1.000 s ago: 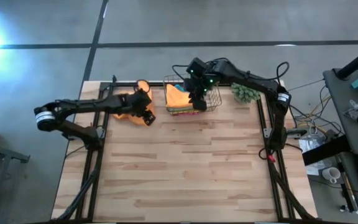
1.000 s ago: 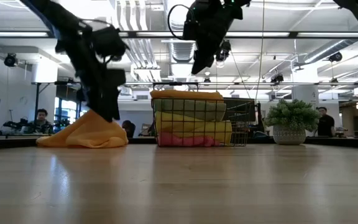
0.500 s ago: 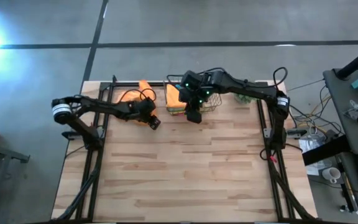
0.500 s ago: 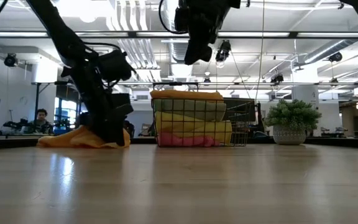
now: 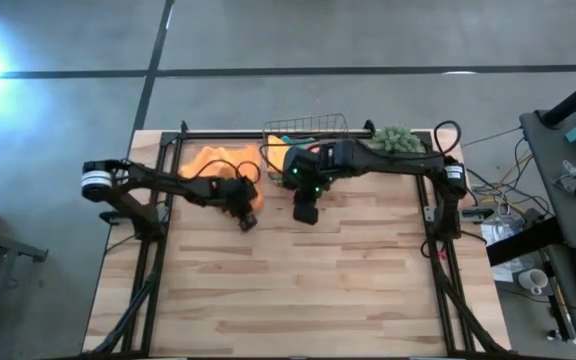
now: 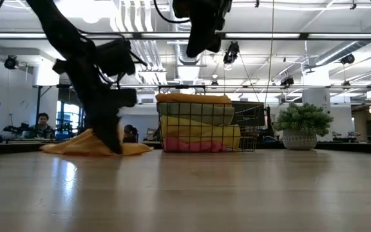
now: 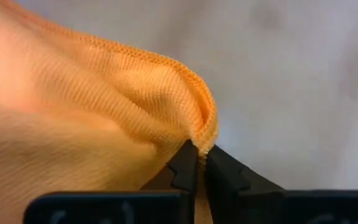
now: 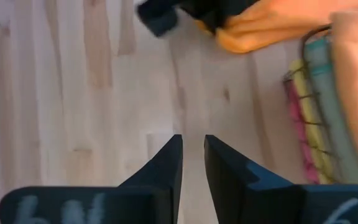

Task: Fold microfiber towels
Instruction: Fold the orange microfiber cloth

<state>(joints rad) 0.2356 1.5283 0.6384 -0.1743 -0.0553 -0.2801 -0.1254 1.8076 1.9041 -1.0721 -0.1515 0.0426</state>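
Note:
An orange microfiber towel [image 5: 216, 160] lies rumpled on the table at the far left, and my left gripper [image 5: 248, 215] is shut on its near right edge. It also shows in the low view as the orange towel [image 6: 85, 147]. My right gripper [image 5: 305, 213] hangs well above the table, just in front of the wire basket [image 5: 308, 128]. Its fingers [image 8: 166, 162] stand a narrow gap apart with nothing between them. The basket [image 6: 250, 125] holds a stack of folded towels [image 6: 198, 125] in orange, teal, yellow and pink. My left gripper [image 7: 201, 155] pinches the orange towel's hemmed edge [image 7: 207, 127] between its two fingertips, where the hem curls over. The fingers come down on it from above, slanting. The rest of the towel lies slack on the table, spread toward the far left.
A small green plant [image 5: 393, 140] stands at the far right, beside the basket. Bare wooden tabletop [image 5: 298, 290] reaches from the grippers to the near edge. Black frame rails [image 5: 153, 270] run along the table's left and right sides. People sit at desks in the room behind.
My left gripper has gone toward the near edge and a little right, down to the table, drawing the towel's near edge out; the heap now lies flatter and wider. My right gripper has left its place over the basket and gone toward the near edge and left.

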